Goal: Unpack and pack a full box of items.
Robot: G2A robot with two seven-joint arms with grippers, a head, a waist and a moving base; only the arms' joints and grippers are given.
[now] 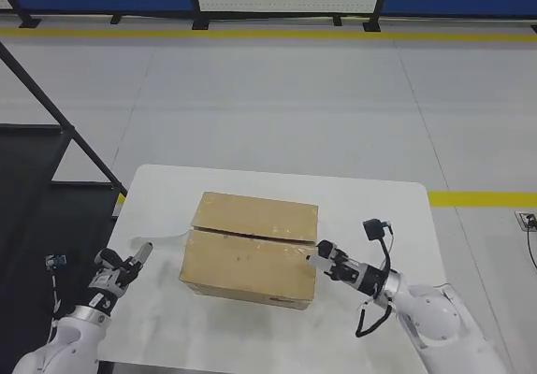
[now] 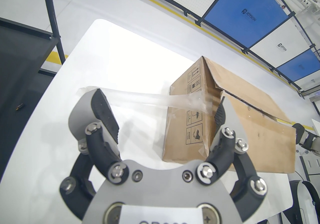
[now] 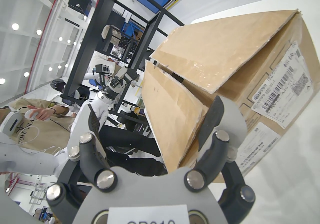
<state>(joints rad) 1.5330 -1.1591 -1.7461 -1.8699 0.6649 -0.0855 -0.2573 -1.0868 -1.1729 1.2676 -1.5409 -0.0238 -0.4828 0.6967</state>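
Note:
A brown cardboard box lies in the middle of the white table, its two top flaps down with a narrow gap between them. My left gripper hovers off the box's left end, open. A strip of clear tape sticks out from the box's end face. My right gripper is at the box's right end, open, with the corner of the near flap between its fingers. The labelled end of the box lies beside it.
A black metal rack stands off the table's left side, close to the left arm. Bare tabletop surrounds the box, with the most room to its right. A floor socket and cable lie to the right of the table.

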